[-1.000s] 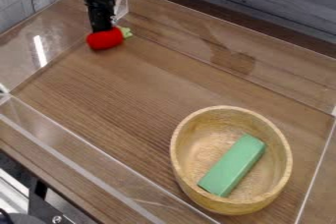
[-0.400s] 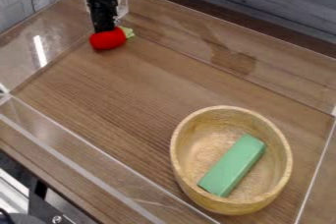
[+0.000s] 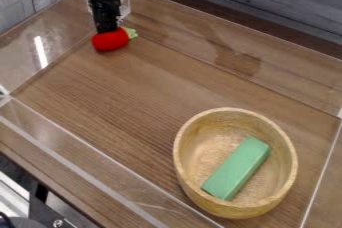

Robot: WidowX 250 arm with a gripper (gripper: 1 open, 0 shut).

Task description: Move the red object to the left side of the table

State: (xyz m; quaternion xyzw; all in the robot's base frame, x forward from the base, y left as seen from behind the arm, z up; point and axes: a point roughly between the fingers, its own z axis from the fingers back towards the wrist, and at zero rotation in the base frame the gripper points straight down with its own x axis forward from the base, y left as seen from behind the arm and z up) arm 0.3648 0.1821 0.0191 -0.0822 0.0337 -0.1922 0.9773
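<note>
"What does the camera show of the gripper?"

"The gripper is at the far left of the table, dark against the wood, its tips down by the strawberry. The jaws are closed. It is small and dim there, so whether they pinch the fruit or merely touch it, I cannot tell."

"And the strawberry itself?"

"On the far left part of the table, just on the near side of the gripper. It's red, lying with its green tip toward the right."

"Anything nearer?"

"Yes, a bowl, round and pale wood, at the near right, well apart from the strawberry. A green block lies inside it, slanted, one end nearer than the other."

"What edges the table?"

"Low clear walls; one runs along the far right side."
</note>
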